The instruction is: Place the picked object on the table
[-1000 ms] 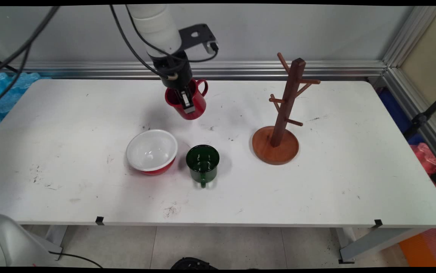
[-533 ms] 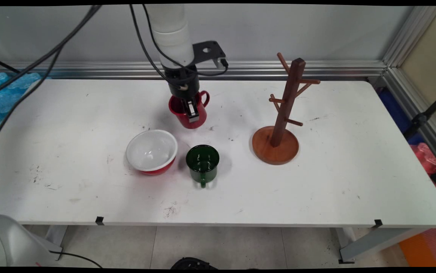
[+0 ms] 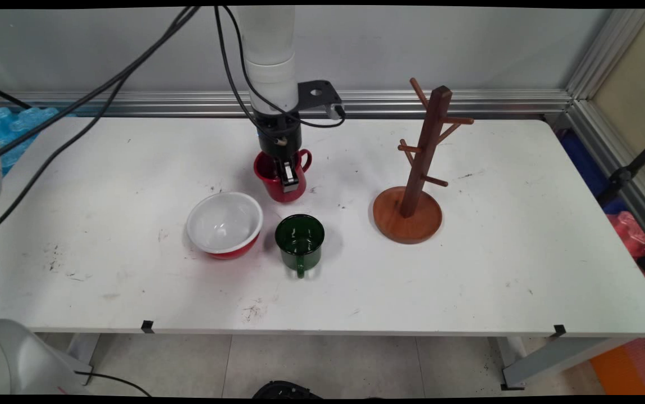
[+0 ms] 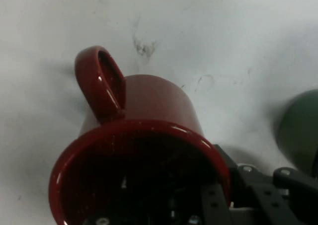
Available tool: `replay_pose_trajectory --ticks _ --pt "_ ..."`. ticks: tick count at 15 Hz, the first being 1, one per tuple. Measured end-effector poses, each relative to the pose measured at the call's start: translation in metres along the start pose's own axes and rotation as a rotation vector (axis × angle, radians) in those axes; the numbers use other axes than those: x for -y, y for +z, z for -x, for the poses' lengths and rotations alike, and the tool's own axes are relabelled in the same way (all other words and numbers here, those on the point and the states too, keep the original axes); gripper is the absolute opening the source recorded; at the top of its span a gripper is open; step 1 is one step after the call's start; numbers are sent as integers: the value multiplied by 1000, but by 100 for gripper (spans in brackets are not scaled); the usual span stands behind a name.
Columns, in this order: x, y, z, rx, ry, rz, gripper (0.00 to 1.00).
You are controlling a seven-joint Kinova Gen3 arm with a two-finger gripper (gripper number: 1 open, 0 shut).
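Red mug: clamped by its rim in the pincer, one finger inside the cup and one outside, handle turned toward the wall; against the picture a second ago it has come down and toward the near side, now at or just above the tabletop, contact not discernible. Near it, unmoved: white bowl with red outside, green mug just beside the bowl. Wooden mug tree stands well to the right, unchanged.
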Motion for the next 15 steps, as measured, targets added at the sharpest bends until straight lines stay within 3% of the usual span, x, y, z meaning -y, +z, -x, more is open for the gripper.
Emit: replay_pose_trajectory --ticks 10,11,15 --pt "12 19 -17 27 4 27 0" --pt "13 20 -18 28 5 29 100" --pt "16 22 -22 27 8 31 100"
